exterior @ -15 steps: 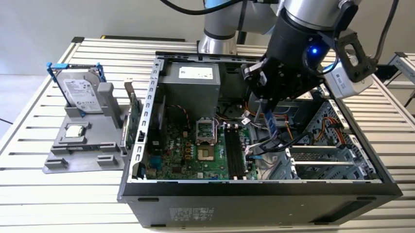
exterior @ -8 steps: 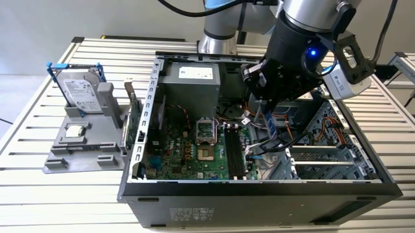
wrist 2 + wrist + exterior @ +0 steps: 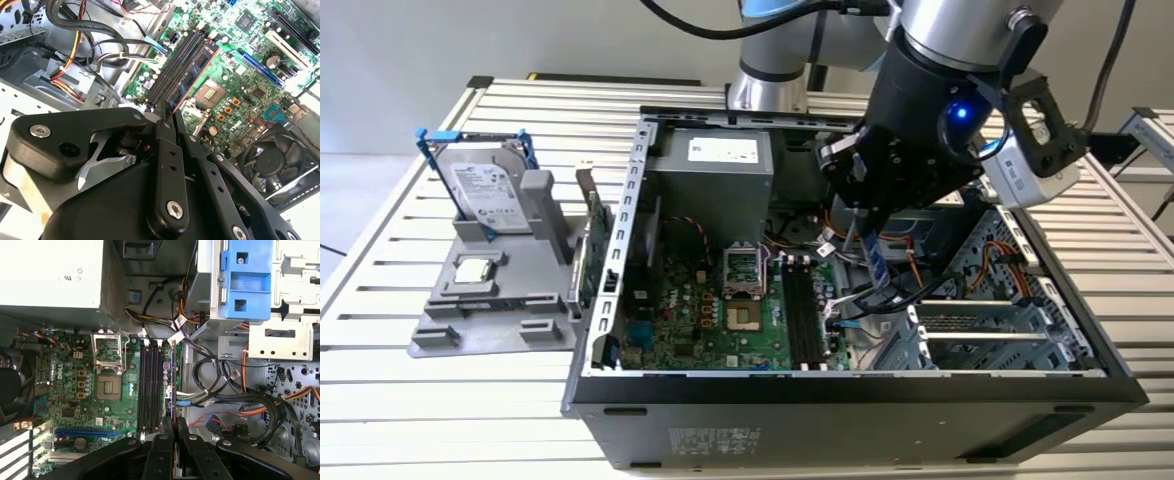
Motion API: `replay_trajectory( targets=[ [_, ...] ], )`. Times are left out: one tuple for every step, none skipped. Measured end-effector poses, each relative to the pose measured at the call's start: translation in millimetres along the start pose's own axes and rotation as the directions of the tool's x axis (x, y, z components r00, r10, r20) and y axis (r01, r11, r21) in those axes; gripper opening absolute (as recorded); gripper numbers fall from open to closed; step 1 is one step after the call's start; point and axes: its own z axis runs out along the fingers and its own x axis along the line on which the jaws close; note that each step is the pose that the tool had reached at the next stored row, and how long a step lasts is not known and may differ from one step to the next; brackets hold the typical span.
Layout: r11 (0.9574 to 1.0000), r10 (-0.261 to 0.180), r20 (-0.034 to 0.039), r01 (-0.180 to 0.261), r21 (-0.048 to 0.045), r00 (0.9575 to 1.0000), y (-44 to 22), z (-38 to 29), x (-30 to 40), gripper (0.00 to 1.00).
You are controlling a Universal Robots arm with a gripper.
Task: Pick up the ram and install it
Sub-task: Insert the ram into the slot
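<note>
The ram (image 3: 871, 262), a thin dark blue stick, hangs on edge from my gripper (image 3: 861, 218), which is shut on its upper end inside the open computer case (image 3: 854, 385). In the second wrist view the ram (image 3: 194, 75) reaches out from the gripper (image 3: 167, 114) along the black memory slots (image 3: 172, 65). In the first wrist view I see the ram (image 3: 173, 382) edge-on past the gripper (image 3: 175, 429), to the right of all the memory slots (image 3: 150, 385), on the cable side. It is not in a slot. The memory slots (image 3: 803, 320) lie just to the exterior view's left of the stick.
Bundled cables (image 3: 854, 300) crowd the ram on the drive-cage (image 3: 1001, 300) side. The processor socket (image 3: 740, 270) and power supply (image 3: 714, 170) sit beyond the slots. Outside the case, a hard drive (image 3: 494, 195) stands on a grey holder and a green card (image 3: 598, 240) leans beside the wall.
</note>
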Motion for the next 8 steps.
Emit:
replay_trajectory(
  targets=[
    [1.0000,0.000,0.0000,0.000,-0.0001,1.0000,0.0,0.4,0.0,0.00],
    [1.0000,0.000,0.0001,0.000,-0.0002,1.0000,0.0,0.8,0.0,0.00],
    [1.0000,0.000,0.0001,0.000,-0.0003,1.0000,-0.1,1.2,0.0,0.00],
    [1.0000,0.000,0.0000,0.000,-0.0002,1.0000,-0.1,1.6,0.0,0.00],
    [1.0000,0.000,0.0001,0.000,-0.0002,1.0000,-0.1,2.1,0.0,0.00],
    [1.0000,0.000,0.0000,0.000,-0.0002,1.0000,-0.2,2.7,0.0,0.00],
    [1.0000,0.000,0.0000,0.000,-0.0002,1.0000,-0.2,3.3,0.0,0.00],
    [1.0000,0.000,0.0001,0.000,-0.0002,1.0000,-0.2,4.0,0.0,0.00]
  ],
)
